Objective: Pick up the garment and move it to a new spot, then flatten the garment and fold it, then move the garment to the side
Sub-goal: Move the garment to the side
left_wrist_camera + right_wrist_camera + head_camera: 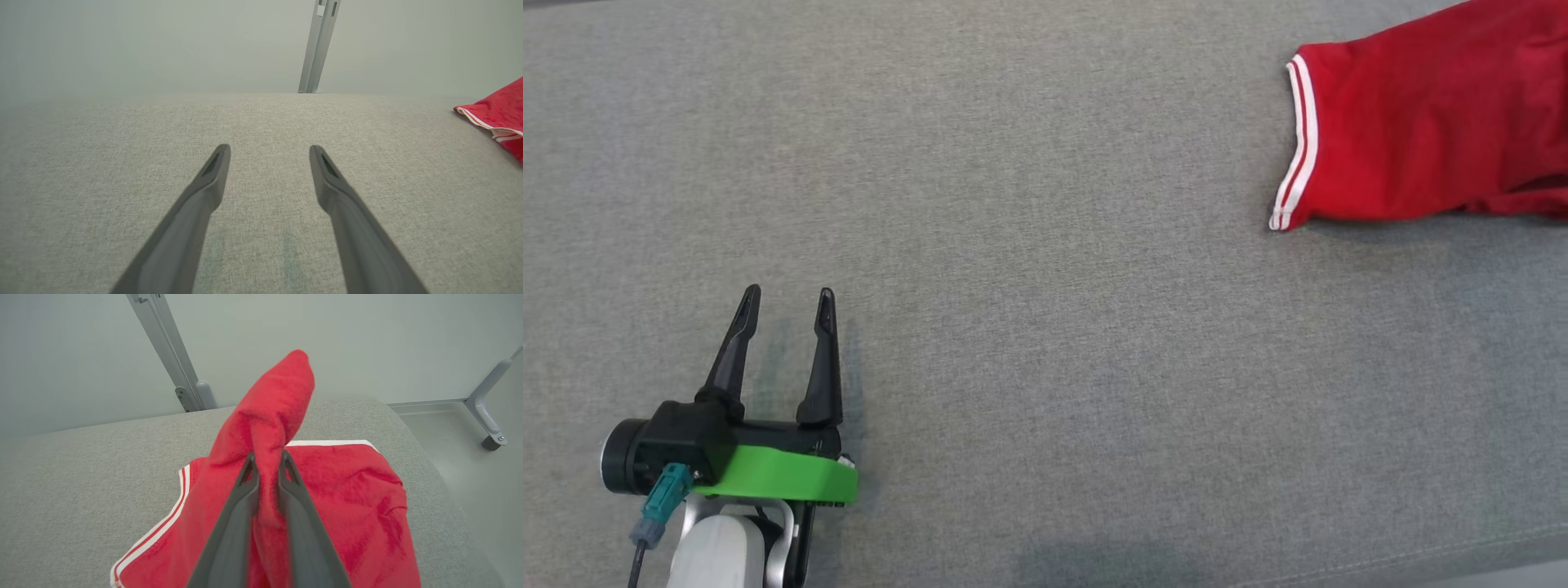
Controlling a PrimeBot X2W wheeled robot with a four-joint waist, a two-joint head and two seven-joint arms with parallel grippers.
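So the red garment [1421, 122] sits in the upper right of the head view, on the grey fabric surface [1045, 343]. Its long axis runs pretty much left to right across the frame, and it carries on past the right edge. The end pointing left, toward the middle of the frame, is a hemmed opening with two thin white stripes running down it, slightly slanted. The cloth looks soft and a bit rumpled, with folds along its lower edge. In the right wrist view the right gripper [267, 455] is closed down narrow on a pinched ridge of the red cloth. That bunch sticks up past the fingertips in a rounded peak toward the top of the frame, while the rest lies spread on the surface underneath, striped trim at lower left and a white edge showing behind the peak. The left gripper [790, 290] is at the lower left of the head view, spread wide with nothing in it, fingers pointing up the frame over bare surface, well apart from the garment.
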